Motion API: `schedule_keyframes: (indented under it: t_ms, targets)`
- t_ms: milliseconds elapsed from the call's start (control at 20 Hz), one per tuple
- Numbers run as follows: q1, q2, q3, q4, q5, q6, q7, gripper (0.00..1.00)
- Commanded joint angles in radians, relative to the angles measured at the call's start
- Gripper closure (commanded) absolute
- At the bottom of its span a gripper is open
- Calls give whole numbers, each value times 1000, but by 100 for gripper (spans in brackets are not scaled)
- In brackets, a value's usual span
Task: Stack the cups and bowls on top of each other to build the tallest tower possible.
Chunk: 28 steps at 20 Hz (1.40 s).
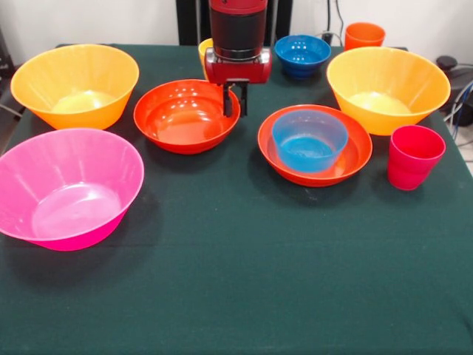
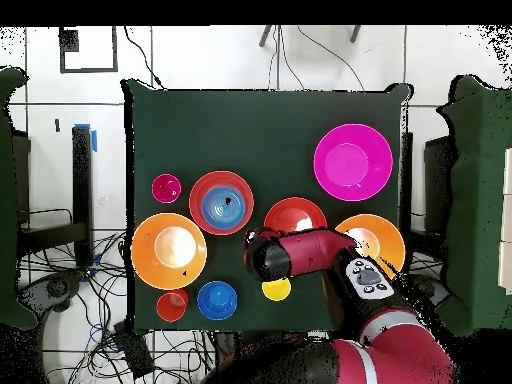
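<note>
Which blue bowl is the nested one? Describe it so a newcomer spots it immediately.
Start at the green table in the front view and find the two shallow red-orange bowls near its middle. The nested blue bowl sits inside the right-hand red-orange bowl. The other blue bowl stands alone farther back.

You are looking at a glossy red and black arm (image 1: 238, 29): a black cylindrical section capped by a red collar, with a rounded red housing below it. From that housing hangs a small black gripper (image 1: 236, 98) with two thin, straight dark fingers (image 1: 228, 100). From overhead, you see a grey control panel with dark buttons (image 2: 364, 279) set into the red casing.
</note>
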Motion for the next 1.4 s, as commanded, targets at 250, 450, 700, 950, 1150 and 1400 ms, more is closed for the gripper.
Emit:
schedule_keyframes:
  t_ms: [250,450,700,950,1150,1400]
  targets:
    - [13,35,47,-69,-62,72,-71,100]
    - [14,36,45,-67,-63,70,-68,100]
    - [20,6,49,-52,-48,90,-66,100]
    - [6,-158,87,57,26,168,-65,100]
    - [-23,-273,139,134,106,241,-67,100]
    - [-58,-347,182,189,161,278,-76,100]
